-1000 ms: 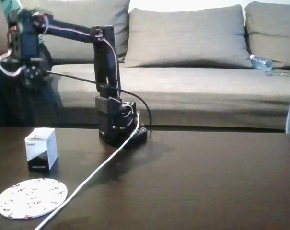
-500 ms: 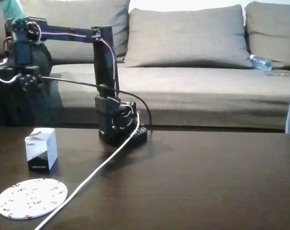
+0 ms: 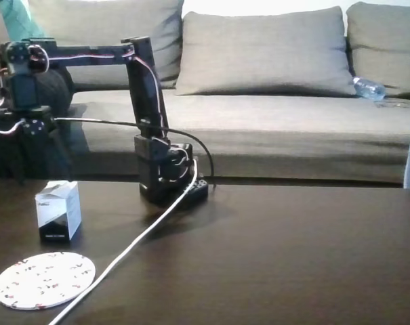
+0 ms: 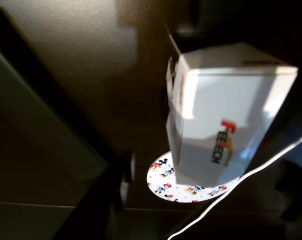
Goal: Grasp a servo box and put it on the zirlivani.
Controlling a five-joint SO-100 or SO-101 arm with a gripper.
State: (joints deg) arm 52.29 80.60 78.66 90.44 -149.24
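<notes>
The arm is reaching out to the left in the fixed view, its gripper [image 3: 30, 152] hanging above and just behind the box [image 3: 57, 210]. The jaws are lost against the dark background there, so I cannot tell how they are standing.

The box is sitting upright on the dark table [image 3: 293, 250], at the left, just beyond the disc [image 3: 45, 279] and apart from it. In the wrist view the box [image 4: 223, 115] is looming close, printed face toward the camera.

The white cable [image 3: 133, 245] is lying just right of both, and could be snagged on the carry. A descent too far back could tip the box.

Its long axis is running vertically, black band low, a corner edge facing the near side.
</notes>
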